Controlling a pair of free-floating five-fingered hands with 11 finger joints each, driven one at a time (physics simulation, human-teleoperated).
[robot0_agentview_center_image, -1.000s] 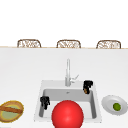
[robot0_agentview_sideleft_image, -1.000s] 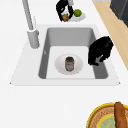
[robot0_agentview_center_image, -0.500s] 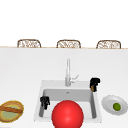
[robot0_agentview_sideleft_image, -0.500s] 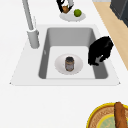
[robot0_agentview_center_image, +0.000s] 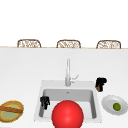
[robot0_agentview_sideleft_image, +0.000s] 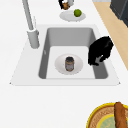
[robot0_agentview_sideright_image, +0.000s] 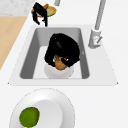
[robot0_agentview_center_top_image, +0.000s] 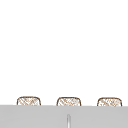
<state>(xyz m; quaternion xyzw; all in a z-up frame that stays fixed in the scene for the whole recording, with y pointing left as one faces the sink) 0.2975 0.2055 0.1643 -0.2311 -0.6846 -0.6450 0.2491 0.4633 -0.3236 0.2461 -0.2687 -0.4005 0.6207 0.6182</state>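
Note:
My right hand (robot0_agentview_center_image: 101, 82) hovers over the counter just right of the sink (robot0_agentview_center_image: 40, 100), shut on a small brown object (robot0_agentview_center_image: 99, 88). The right side view has this hand (robot0_agentview_sideright_image: 62, 50) close up, the brown object (robot0_agentview_sideright_image: 60, 64) under its fingers. My left hand (robot0_agentview_center_image: 45, 101) hangs at the sink's left end with fingers pointing down and nothing in them. From the left side that hand (robot0_agentview_sideleft_image: 100, 50) is over the basin's front wall. A dark jar (robot0_agentview_sideleft_image: 69, 63) stands on a white plate (robot0_agentview_sideleft_image: 58, 67) on the sink floor.
A white plate (robot0_agentview_center_image: 108, 101) holding a lime (robot0_agentview_center_image: 116, 106) lies right of the sink. A patterned yellow-rimmed plate with a brown stick-like item sits at the left. The faucet (robot0_agentview_center_image: 68, 72) rises behind the basin. A big red sphere (robot0_agentview_center_image: 67, 115) covers the sink's front edge.
My right hand has moved to the right with the brown object, from over the sink's right rim to above the counter. The left hand has stayed put.

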